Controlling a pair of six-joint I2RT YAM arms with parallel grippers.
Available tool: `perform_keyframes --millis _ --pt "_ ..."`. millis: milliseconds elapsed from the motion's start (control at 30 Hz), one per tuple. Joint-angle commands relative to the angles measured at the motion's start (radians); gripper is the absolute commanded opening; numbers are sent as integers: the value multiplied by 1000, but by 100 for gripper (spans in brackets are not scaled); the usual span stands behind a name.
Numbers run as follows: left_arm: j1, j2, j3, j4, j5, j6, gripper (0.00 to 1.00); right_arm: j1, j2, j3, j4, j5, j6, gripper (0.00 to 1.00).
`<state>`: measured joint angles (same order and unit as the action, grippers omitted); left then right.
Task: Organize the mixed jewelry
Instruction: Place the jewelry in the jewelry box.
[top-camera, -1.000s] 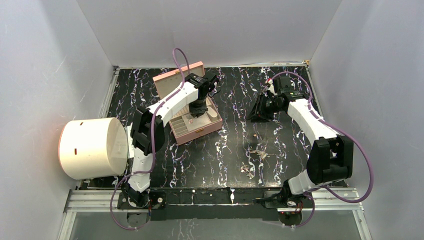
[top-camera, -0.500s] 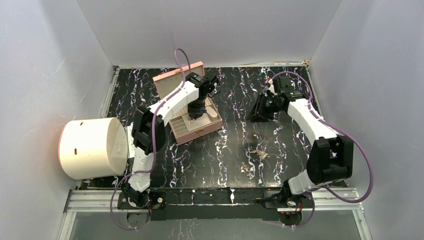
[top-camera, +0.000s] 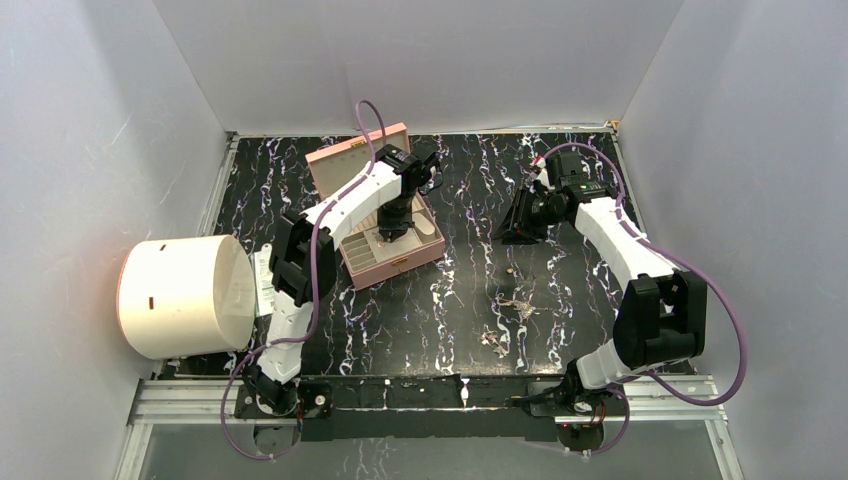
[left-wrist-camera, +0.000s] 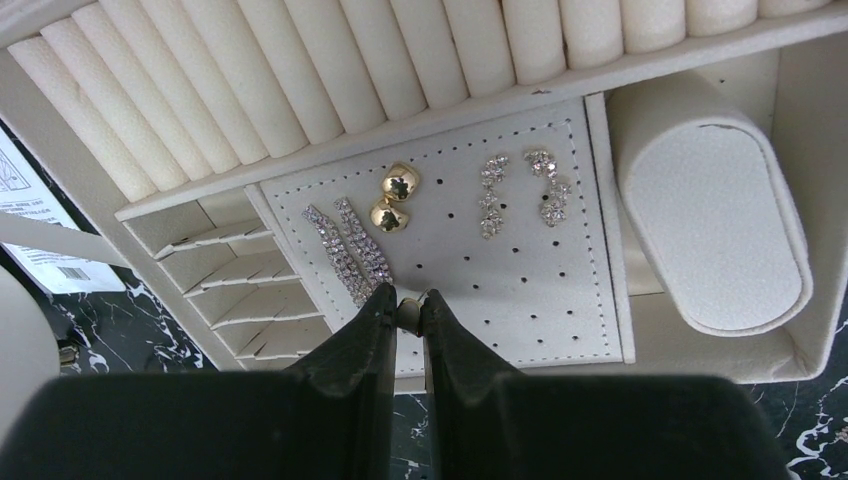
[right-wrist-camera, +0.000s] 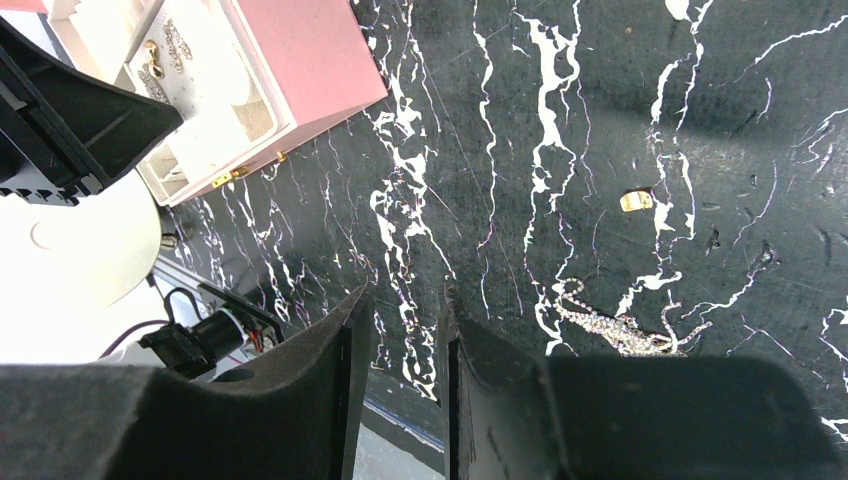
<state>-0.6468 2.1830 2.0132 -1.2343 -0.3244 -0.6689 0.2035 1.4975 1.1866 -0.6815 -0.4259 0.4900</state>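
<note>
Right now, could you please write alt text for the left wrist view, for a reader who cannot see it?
The left hand pinches a small metallic piece over the perforated cream pad of an open jewelry box, where gold studs, sparkly strip earrings and crystal drops lie. Ring rolls run above; an oval cushion sits right.

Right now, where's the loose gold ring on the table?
In the right wrist view the gold ring lies on the black table, right of centre, just above the silvery chain tangle.

Pinched piece (left-wrist-camera: 408, 312) — too small to identify, box (right-wrist-camera: 310, 60) cropped
</note>
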Motion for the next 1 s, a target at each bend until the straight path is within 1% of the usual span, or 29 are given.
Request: perform_keyframes --millis 0,333,800,967 --pt "8 -4 39 -42 11 16 7 1 -15 21 10 -12 -13 38" --pt "23 10 50 -42 12 37 8 1 -19 15 11 -15 -13 38" --pt "54 48 105 -69 94 76 11 1 -16 22 11 -13 -13 38" --pt "58 50 104 -71 118 80 11 1 -10 26 11 -13 -14 38"
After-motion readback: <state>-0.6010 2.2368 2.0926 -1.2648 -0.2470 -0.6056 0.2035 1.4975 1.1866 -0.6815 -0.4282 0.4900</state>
